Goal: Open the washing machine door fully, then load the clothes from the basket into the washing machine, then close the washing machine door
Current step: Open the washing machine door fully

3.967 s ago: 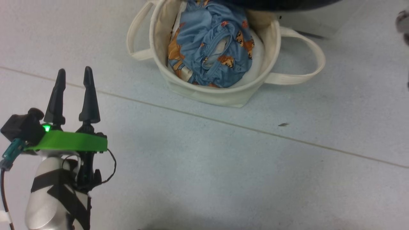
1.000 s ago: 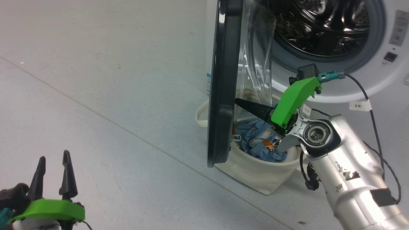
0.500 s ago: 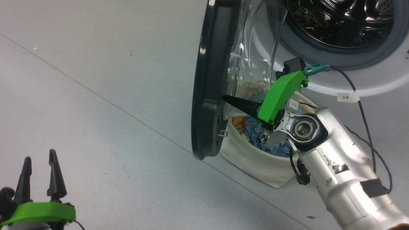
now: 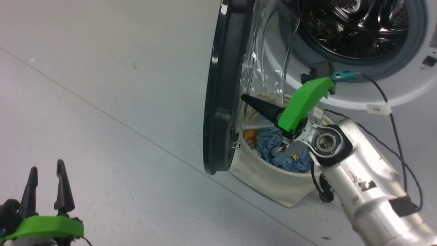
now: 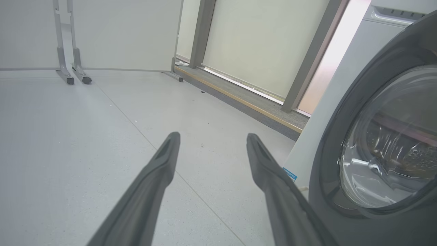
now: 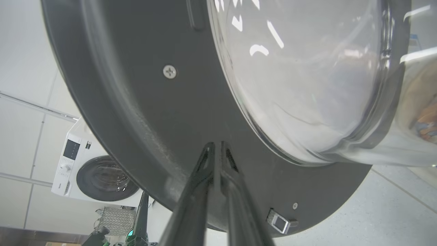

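I am drawing my closed, empty right pincer back from the inner rim of the half-open door, left of the washing machine, which looks stiff and slick, while my left pincer is hanging wide open.

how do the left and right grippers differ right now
The left gripper has its jaws wide apart; the right gripper has its jaws shut together. The left gripper hangs over the floor, away from the washing machine door; the right gripper's tips are close to that door's inner face. The left gripper points up the head view; the right gripper points sideways. Both are dark, long-fingered and hold nothing.
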Controlling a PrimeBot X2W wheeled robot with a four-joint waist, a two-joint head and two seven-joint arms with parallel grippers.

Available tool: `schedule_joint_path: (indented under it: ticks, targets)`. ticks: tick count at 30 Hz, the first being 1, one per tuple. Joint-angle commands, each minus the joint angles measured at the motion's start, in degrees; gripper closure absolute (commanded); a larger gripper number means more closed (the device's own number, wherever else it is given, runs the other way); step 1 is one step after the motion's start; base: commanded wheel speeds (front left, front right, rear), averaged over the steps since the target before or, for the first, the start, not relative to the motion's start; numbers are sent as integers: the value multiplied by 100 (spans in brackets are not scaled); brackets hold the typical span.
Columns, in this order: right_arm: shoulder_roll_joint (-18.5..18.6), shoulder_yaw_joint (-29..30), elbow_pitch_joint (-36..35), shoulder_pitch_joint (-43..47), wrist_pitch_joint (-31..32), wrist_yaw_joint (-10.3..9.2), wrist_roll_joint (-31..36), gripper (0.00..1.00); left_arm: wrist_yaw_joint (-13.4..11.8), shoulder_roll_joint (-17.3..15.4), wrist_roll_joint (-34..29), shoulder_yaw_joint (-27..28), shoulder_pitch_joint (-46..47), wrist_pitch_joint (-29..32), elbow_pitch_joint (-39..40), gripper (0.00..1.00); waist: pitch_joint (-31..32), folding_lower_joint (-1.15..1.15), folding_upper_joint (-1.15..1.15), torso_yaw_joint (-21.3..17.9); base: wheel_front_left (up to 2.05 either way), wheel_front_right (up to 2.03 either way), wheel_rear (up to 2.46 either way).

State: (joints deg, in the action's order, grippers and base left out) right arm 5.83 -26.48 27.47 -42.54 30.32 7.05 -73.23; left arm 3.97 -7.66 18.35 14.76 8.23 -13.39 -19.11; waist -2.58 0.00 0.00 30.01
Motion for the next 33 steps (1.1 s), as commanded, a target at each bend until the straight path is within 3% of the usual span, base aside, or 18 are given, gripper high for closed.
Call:
schedule_joint_path:
  ticks: [1,10,14,18,25,33]
  targets:
    - [104,18,-455,141,-415,44,131,0,-3,-241,-16,74,207,31,132,0,116,0,0,-53,0,0,0]
    - [963,-61,-1369,1119,-2470,44,1492,0,-5,-349,-75,-56,220,146,87,0,438,0,0,-314,0,0,0]
    - [1340,-142,-1517,1583,-3284,44,2380,0,-9,-381,-81,-78,143,156,110,0,542,0,0,-489,0,0,0]
    - [1483,-78,-1459,2057,-3875,44,3056,0,-10,-396,-71,-94,77,147,158,0,568,0,0,-639,0,0,0]
    - [1360,461,-1161,2736,-4354,44,3636,0,-43,-395,-54,-116,41,107,245,0,583,0,0,-782,0,0,0]
    - [1153,544,-1119,3046,-4492,44,4147,0,-72,-397,-24,-135,27,80,289,0,575,0,0,-865,0,0,0]
